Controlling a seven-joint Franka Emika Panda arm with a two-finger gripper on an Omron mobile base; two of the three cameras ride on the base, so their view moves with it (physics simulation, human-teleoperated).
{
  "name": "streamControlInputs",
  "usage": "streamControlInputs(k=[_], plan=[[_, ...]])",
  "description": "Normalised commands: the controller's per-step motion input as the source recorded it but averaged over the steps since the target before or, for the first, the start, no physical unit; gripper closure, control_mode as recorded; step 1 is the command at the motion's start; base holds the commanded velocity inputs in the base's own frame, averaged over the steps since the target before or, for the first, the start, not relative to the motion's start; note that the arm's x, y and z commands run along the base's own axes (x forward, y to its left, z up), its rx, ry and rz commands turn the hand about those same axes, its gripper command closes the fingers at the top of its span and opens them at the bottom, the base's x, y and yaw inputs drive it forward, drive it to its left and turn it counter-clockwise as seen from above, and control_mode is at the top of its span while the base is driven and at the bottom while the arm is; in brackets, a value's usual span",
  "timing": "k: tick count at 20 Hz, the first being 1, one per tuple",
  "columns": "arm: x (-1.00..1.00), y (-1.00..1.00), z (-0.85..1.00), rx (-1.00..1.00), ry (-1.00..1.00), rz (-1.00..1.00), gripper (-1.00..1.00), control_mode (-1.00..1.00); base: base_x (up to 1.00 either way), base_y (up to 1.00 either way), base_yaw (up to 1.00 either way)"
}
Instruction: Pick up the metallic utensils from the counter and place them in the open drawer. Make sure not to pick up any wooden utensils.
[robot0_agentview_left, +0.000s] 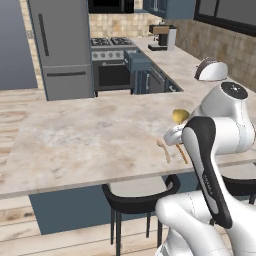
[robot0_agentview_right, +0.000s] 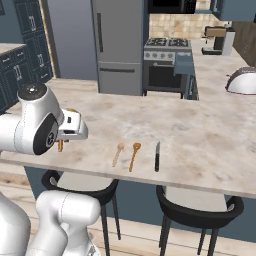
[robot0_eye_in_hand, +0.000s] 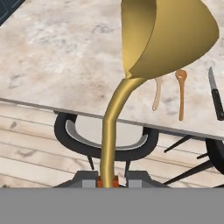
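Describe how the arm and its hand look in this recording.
The arm is glossy white with rounded links, a dark grey joint cap on top and a black band bearing small lettering along one link. The hand shows grey finger bases with an orange-red patch between them. No cables visible.

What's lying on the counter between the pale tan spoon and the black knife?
The orange-brown wooden spoon lies between the pale tan spoon and the black knife, clearest in the right base view.

Glossy white rounded arm (robot0_agentview_left: 220, 130), black joint band, dark round cap, white base
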Motion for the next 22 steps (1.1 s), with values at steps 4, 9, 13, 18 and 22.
streamControlInputs(k=[4, 9, 13, 18, 22], plan=[[0.00, 0.00, 0.00, 0.00, 0.00, 0.00, 1.00, -1.00, 0.00, 0.00, 0.00], [0.00, 0.00, 0.00, 0.00, 0.00, 0.00, 1.00, -1.00, 0.00, 0.00, 0.00], [-0.05, 0.01, -0.01, 0.00, 0.01, 0.00, 1.00, 1.00, -0.18, 0.26, 0.00], [0.00, 0.00, 0.00, 0.00, 0.00, 0.00, 1.00, 1.00, -0.20, 1.00, -0.09], [0.00, 0.00, 0.00, 0.00, 0.00, 0.00, 1.00, 1.00, -0.08, 1.00, -0.18]])
